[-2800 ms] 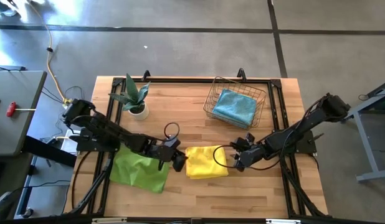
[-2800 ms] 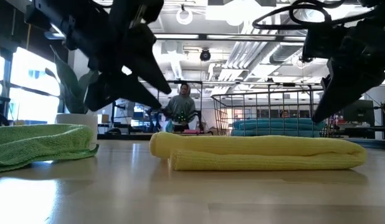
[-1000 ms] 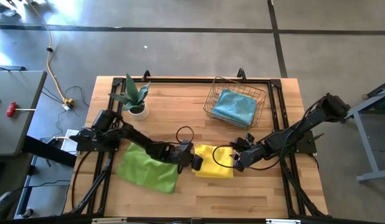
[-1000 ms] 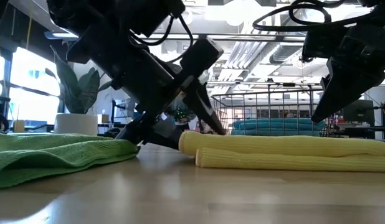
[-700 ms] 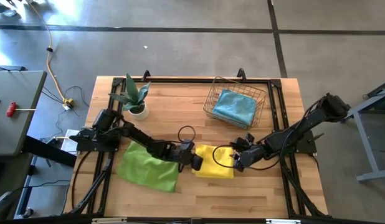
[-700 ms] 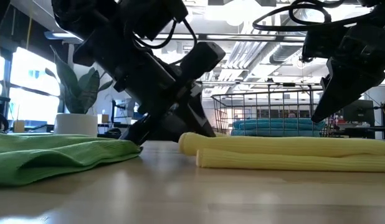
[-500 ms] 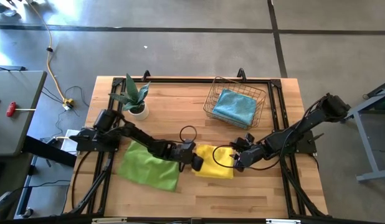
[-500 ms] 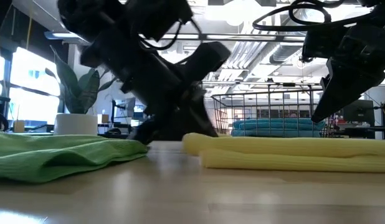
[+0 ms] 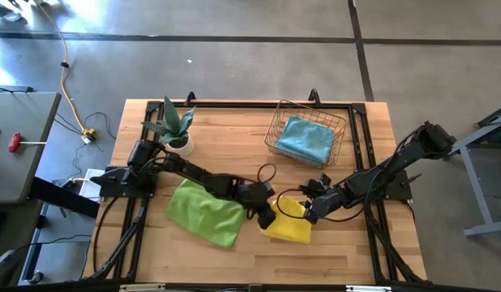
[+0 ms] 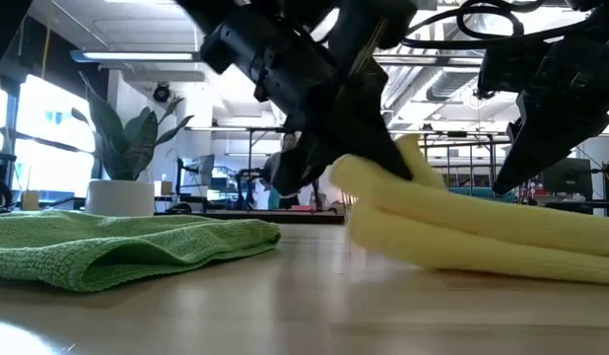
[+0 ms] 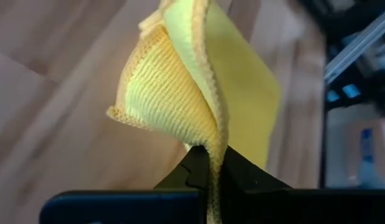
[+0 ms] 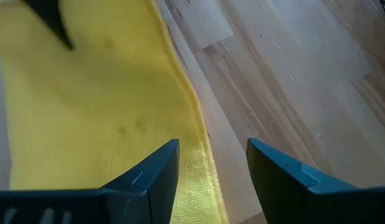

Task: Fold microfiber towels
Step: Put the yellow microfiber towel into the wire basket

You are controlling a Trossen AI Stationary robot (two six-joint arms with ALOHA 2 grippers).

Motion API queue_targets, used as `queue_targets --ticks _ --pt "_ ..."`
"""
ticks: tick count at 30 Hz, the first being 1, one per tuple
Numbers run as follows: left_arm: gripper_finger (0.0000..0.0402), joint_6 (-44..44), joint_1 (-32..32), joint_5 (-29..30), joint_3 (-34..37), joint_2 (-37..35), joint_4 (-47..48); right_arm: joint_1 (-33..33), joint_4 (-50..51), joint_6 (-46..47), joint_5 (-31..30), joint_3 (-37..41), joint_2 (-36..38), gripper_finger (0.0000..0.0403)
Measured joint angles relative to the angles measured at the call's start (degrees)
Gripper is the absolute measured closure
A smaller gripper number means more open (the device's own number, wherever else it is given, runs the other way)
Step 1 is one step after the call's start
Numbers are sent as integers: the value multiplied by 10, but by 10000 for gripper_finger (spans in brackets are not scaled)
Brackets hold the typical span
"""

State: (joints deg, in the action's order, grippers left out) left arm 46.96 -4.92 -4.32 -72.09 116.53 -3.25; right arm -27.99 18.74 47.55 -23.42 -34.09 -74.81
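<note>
Now the left gripper (image 9: 267,217), open beside the yellow towel (image 9: 289,223) a sec ago, is clamped shut on that towel's near edge and has lifted it off the table (image 9: 234,259), folded cloth tilting up vs. lying flat before. Green towel (image 9: 206,212) has shifted w/ the arm toward table centre and lies spread flat; blue towel (image 9: 306,139) unchanged in basket (image 9: 276,130). Right gripper (image 9: 309,212) hasn't moved, fingers apart, holding nothing, over the yellow towel's far edge.
</note>
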Motion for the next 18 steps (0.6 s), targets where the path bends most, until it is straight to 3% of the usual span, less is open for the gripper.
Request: queue_targets --ticks 7,18 --pt "401 -89 26 -9 -86 -1 204 0 0 0 0 0 0 222" --pt "401 -300 44 53 -215 -2 427 0 -25 38 -4 0 0 222"
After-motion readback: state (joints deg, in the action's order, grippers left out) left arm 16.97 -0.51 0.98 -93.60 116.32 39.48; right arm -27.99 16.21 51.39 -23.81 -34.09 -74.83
